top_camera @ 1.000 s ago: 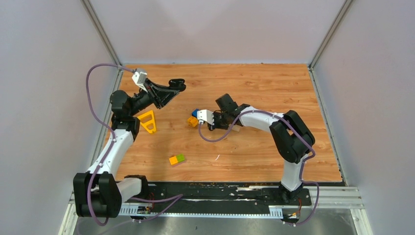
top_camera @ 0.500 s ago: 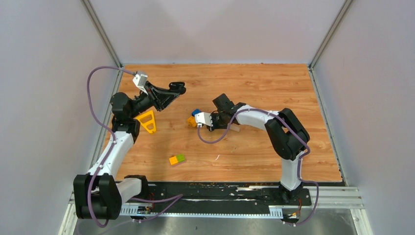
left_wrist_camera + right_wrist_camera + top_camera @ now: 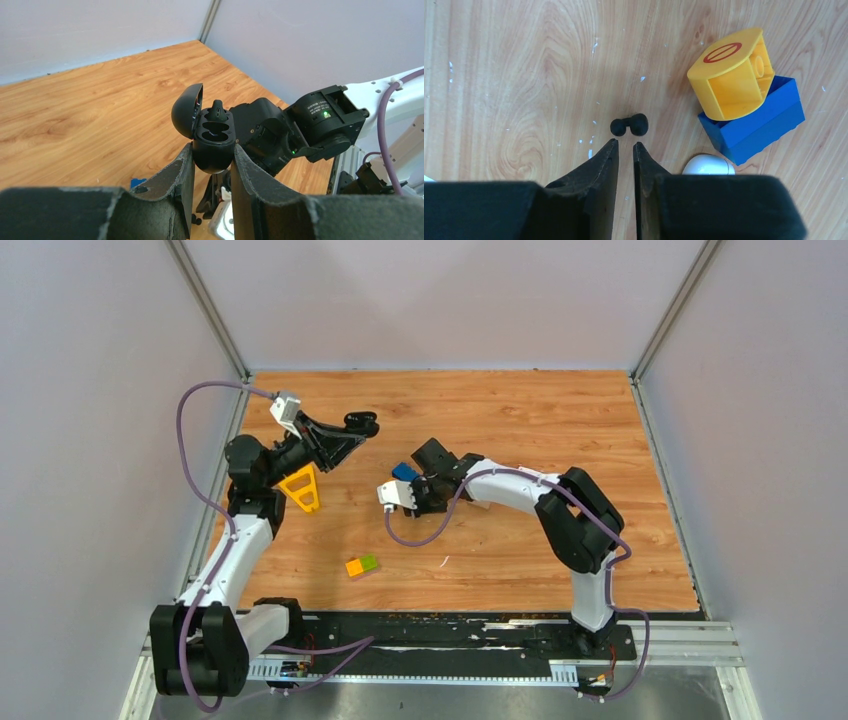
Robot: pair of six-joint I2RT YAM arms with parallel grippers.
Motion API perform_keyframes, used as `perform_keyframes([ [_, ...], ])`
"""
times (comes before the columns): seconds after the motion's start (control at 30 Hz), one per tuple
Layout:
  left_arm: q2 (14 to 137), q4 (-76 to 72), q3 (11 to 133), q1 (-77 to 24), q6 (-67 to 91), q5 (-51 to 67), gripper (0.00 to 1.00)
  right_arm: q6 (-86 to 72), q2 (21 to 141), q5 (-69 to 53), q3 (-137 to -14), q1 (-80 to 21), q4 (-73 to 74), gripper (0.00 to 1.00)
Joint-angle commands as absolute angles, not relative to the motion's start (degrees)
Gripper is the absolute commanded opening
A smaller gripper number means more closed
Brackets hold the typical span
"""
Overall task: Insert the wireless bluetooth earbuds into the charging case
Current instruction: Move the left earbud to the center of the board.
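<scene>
Now that the right gripper [image 3: 625, 146] has shifted left, its jaws stand slightly apart just short of a black earbud [image 3: 629, 125] on the table [image 3: 499, 75]; the left gripper [image 3: 212, 152] clamps the open charging case [image 3: 214, 142], another earbud [image 3: 216, 107] already seated; pickup likely next.

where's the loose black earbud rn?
Right wrist view: the black earbud lies on the wooden table just ahead of the right gripper, left of the yellow block and blue block.
</scene>
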State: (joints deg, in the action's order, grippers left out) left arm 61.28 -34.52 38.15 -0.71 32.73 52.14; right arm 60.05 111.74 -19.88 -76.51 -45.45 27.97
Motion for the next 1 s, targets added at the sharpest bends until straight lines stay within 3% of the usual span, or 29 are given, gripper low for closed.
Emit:
perform_keyframes([
  [0.0, 59.35, -36.14, 37.65, -0.26, 32.68, 51.93, 0.0, 58.32, 111.31, -20.02, -79.28, -45.54, 32.67, 0.19],
  [0.3, 59.51, -36.06, 38.05, -0.26, 32.56, 51.99, 0.0, 65.54, 110.0, -25.61, -83.2, -45.06, 40.46, 0.17],
  [0.57, 59.47, -35.17, 38.81, -0.19, 32.25, 52.16, 0.0, 58.04, 116.77, -32.25, -92.87, -45.21, 42.13, 0.15],
  [0.97, 59.11, -35.96, 38.47, -0.18, 32.75, 51.93, 0.0, 52.47, 116.02, -37.72, -88.91, -47.8, 40.59, 0.09],
])
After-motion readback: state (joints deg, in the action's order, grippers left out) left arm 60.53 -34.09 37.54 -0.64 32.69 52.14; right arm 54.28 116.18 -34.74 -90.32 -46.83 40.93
